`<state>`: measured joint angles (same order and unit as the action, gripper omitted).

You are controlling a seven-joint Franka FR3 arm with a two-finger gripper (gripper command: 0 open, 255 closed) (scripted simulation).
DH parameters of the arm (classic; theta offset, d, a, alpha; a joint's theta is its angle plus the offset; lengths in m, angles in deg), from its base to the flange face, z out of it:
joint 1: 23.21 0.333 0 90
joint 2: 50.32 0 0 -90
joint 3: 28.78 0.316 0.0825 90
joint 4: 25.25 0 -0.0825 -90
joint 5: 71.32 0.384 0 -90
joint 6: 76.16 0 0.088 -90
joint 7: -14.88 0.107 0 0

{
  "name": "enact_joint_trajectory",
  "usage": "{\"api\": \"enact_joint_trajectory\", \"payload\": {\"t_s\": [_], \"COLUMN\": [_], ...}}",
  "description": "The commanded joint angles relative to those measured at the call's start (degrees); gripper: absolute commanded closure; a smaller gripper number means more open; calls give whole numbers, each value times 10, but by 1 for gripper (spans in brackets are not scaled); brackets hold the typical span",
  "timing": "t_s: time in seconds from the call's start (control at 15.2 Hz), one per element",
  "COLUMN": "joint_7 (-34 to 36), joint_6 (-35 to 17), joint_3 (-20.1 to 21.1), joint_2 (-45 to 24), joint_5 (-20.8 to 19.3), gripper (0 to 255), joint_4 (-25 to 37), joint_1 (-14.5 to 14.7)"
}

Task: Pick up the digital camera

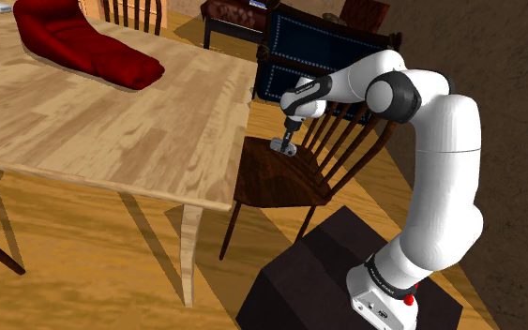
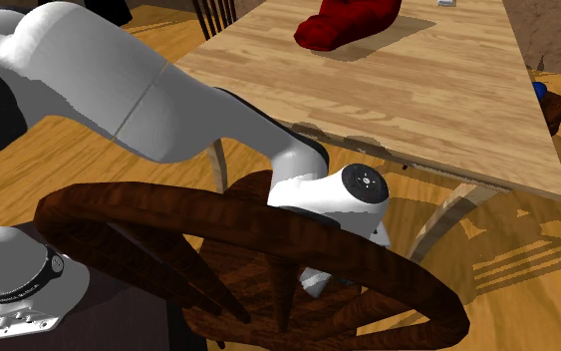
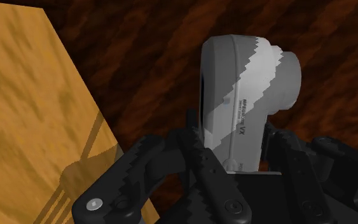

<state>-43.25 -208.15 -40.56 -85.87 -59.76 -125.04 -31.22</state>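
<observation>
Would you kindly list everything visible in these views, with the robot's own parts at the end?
digital camera: one, grey and white, clasped between the fingers just above the dark chair seat.
near chair: one, dark brown wood, beside the table's corner, under the gripper.
table: one, light wood, in the shoulder view's left half.
cushion-like thing: one, red, lying on the table's far part.
far chair: one, brown, beyond the table.
studded furniture: one, dark blue, behind the near chair.
stand: one, black box, on the floor.
arm: one, white with dark joints.
gripper: one, black, shut on the camera.
</observation>
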Motion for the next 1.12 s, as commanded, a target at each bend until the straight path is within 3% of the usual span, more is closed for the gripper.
{"api": "enact_joint_trajectory", "payload": {"t_s": [0.0,0.4,1.06], "joint_7": [0,0,10], "joint_6": [0,0,53], "joint_3": [0,0,-9], "joint_2": [0,1,49], "joint_5": [0,0,-14], "gripper": [255,255,255], "joint_4": [0,-2,4], "joint_1": [0,0,6]}}
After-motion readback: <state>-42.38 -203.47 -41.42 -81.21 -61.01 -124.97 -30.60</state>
